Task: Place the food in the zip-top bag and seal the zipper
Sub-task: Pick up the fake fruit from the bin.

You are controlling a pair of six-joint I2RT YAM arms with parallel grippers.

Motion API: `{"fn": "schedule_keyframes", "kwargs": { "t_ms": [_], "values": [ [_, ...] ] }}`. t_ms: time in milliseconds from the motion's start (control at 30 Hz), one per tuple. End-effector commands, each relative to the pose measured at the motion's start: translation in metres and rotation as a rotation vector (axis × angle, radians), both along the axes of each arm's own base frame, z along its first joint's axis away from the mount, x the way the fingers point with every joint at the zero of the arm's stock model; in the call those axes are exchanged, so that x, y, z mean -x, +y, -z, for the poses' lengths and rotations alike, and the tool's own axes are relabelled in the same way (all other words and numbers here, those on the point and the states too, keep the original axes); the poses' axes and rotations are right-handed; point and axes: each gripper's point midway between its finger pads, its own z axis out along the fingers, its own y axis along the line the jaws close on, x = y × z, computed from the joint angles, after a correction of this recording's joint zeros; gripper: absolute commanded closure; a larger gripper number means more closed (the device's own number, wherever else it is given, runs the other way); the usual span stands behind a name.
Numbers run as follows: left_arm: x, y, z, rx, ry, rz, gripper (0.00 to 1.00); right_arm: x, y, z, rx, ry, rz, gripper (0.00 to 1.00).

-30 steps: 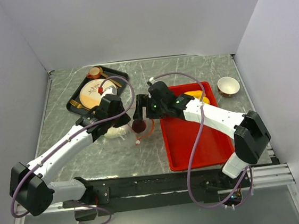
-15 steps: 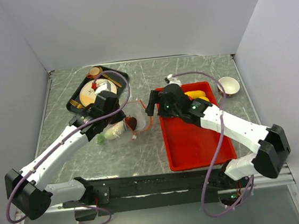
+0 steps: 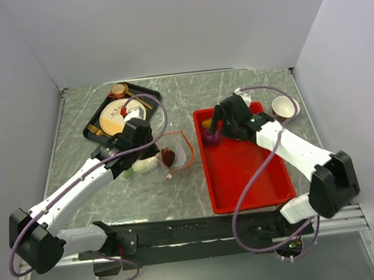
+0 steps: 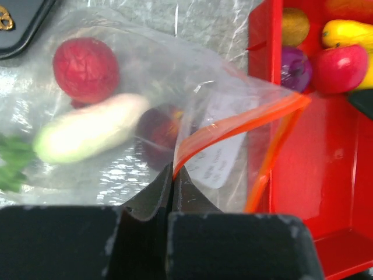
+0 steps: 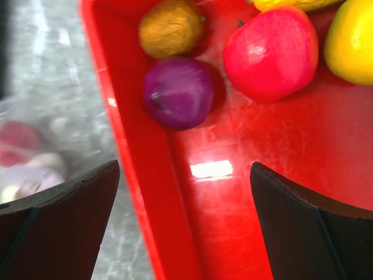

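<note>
While my left gripper [image 4: 173, 181] is clenched on the zipper [image 4: 233, 125] of the zip-top bag [image 4: 192, 64], I count three pieces inside it: one round red piece [image 4: 85, 70], one white piece [image 4: 87, 128], one maroon piece [image 4: 160, 131]. My right gripper [image 5: 182, 175] hangs released over the red tray [image 5: 134, 175] just right of the bag. There I count one purple piece [image 5: 178, 92], one red apple [image 5: 269, 52], one golden-brown piece [image 5: 170, 26] and at least one yellow piece [image 5: 352, 41].

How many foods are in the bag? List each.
3, left wrist view: red round piece upper left, white piece below it, maroon piece nearest the zipper. Folds may hide more.
</note>
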Motion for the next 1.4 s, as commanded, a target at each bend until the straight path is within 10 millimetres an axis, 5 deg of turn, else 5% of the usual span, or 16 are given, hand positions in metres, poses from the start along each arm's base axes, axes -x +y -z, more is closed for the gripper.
{"fn": "schedule_keyframes", "kwargs": {
  "t_ms": [0, 367, 633, 1367],
  "values": [
    [-0.006, -0.008, -0.021, 0.058, -0.057, 0.010, 0.99, -0.029, -0.010, -0.005, 0.039, -0.004, 0.031, 0.00],
    [0.010, -0.014, -0.021, 0.147, -0.058, 0.054, 0.99, -0.036, 0.008, 0.034, -0.097, 0.094, -0.004, 0.05],
    [0.004, -0.017, -0.026, 0.137, -0.053, 0.046, 0.99, -0.036, 0.021, 0.048, -0.168, 0.129, -0.032, 0.08],
    [0.013, -0.016, -0.030, 0.176, -0.063, 0.061, 0.99, -0.055, 0.030, 0.062, -0.148, 0.165, -0.078, 0.12]
  ]
}}
